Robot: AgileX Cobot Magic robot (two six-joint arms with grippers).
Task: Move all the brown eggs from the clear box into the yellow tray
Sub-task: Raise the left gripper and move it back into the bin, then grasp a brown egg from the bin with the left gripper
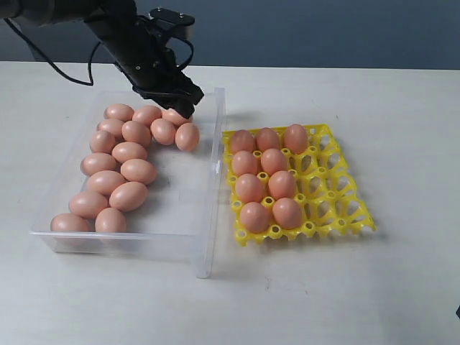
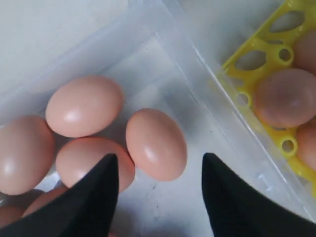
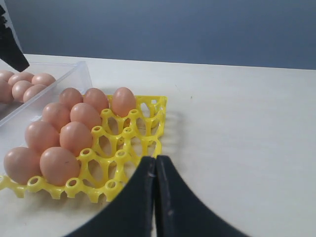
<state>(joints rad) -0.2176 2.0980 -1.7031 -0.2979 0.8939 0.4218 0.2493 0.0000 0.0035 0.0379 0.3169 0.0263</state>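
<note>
Pale tabletop (image 1: 359, 302). Left gripper (image 2: 159, 159), spread and empty, hung over clear box (image 1: 213, 215); brown egg (image 2: 156, 144) just ahead between its fingers (image 2: 94, 197), long axis slanted. Right gripper (image 3: 155, 163), pinched shut, lay farther off.

- left fingers (image 2: 94, 197): bases cut off by frame edge in wrist view
- brown egg (image 2: 22, 153) beside them: cropped at the edge
- yellow tray (image 2: 264, 42): blurred, mostly out of frame
- right fingers (image 3: 143, 197): bases cut off too

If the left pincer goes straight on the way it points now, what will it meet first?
Probably the brown egg that sits centred before the open left pincer, inside the clear box. Depth is unclear, though.
</note>
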